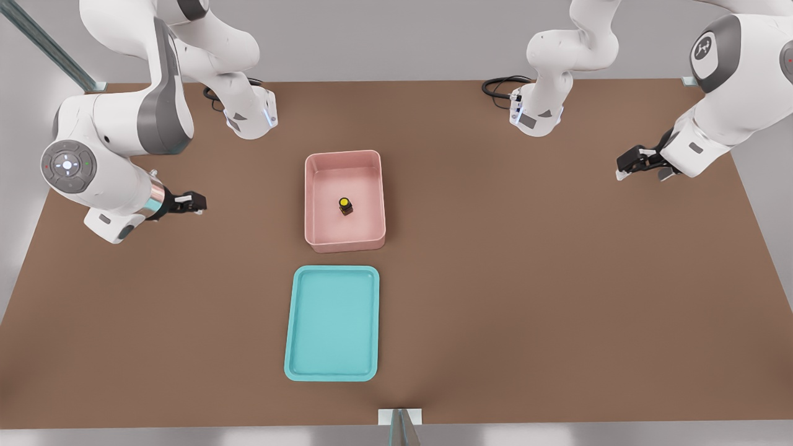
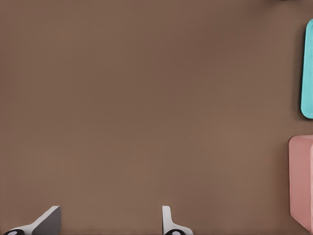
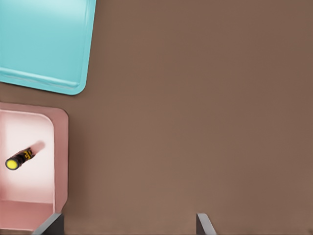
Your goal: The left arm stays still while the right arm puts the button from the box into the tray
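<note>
The button (image 1: 346, 205), a dark little body with a yellow top, stands on the floor of the pink box (image 1: 308, 198) near the table's middle. Just in front of the box lies the turquoise tray (image 1: 332, 322), holding nothing. My gripper (image 1: 197, 202) hovers over bare table at the front view's left, well away from the box, level with the button. In the left wrist view its fingers (image 3: 204, 224) stand wide apart with nothing between them, so the gripper (image 3: 128, 226) is open. The right wrist view also catches the button (image 3: 17, 160) inside the box (image 3: 61, 161) and a corner of the tray (image 3: 44, 39).
The parked arm's gripper (image 1: 644, 162) hangs over the table at the front view's right. Both arm bases (image 1: 251, 114) (image 1: 536, 111) with black cables sit at the back edge. A metal post (image 1: 399, 421) stands at the front edge. Brown tabletop surrounds box and tray.
</note>
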`<control>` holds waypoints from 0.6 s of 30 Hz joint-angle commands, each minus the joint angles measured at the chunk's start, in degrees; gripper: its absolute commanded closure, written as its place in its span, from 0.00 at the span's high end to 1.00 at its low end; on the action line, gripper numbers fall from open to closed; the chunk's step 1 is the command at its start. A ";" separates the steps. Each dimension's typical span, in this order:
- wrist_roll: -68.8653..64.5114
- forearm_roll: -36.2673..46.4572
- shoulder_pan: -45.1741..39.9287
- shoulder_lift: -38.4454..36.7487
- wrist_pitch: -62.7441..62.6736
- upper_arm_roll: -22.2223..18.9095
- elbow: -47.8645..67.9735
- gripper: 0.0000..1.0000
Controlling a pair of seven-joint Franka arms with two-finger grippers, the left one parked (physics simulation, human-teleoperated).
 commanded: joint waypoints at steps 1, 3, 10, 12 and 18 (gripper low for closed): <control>-2.11 -0.04 0.09 0.01 -0.73 -0.01 0.02 1.00; -0.36 -0.31 5.62 5.20 -0.12 6.05 0.82 1.00; 25.49 2.24 31.73 12.67 36.17 8.61 -13.59 1.00; 25.40 2.15 30.94 8.28 48.13 8.61 -26.69 1.00; 30.58 2.15 30.85 6.25 60.79 8.61 -42.34 1.00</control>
